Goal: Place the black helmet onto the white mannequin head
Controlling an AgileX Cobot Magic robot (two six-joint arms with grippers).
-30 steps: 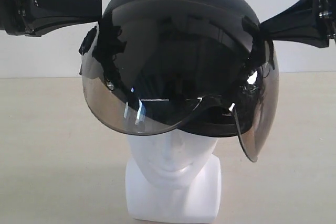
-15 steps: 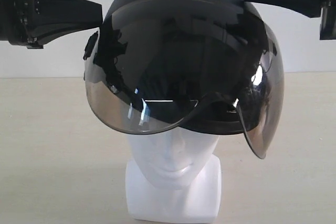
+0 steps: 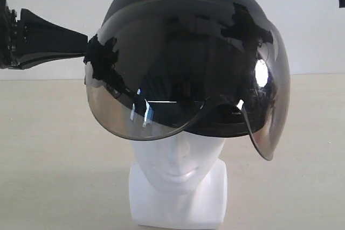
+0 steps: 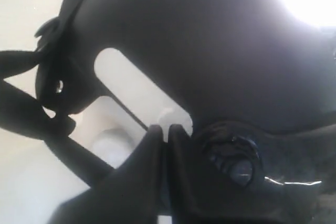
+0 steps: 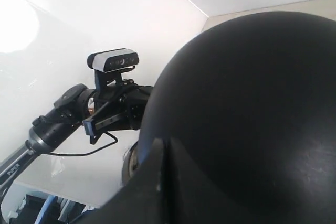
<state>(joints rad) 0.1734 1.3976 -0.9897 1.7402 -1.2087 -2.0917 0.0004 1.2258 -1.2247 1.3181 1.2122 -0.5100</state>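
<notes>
Helmet seated, the black helmet [image 3: 183, 4] rests mid-frame on the white mannequin head [image 3: 178, 165], apparently borne by the head alone. At its left edge the left gripper [image 3: 83, 52], fingers pressed together, looks set to nudge it straight; the right gripper [image 5: 161, 148], fingers together too, hangs clear of the dome, holding nothing.

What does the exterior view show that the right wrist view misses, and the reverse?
Exterior only: the mannequin head, its face showing under the visor. Right wrist only: the right gripper, shut, beside the helmet, and the left wrist camera. Both: the helmet, the left gripper at its side, and some of the table.
</notes>
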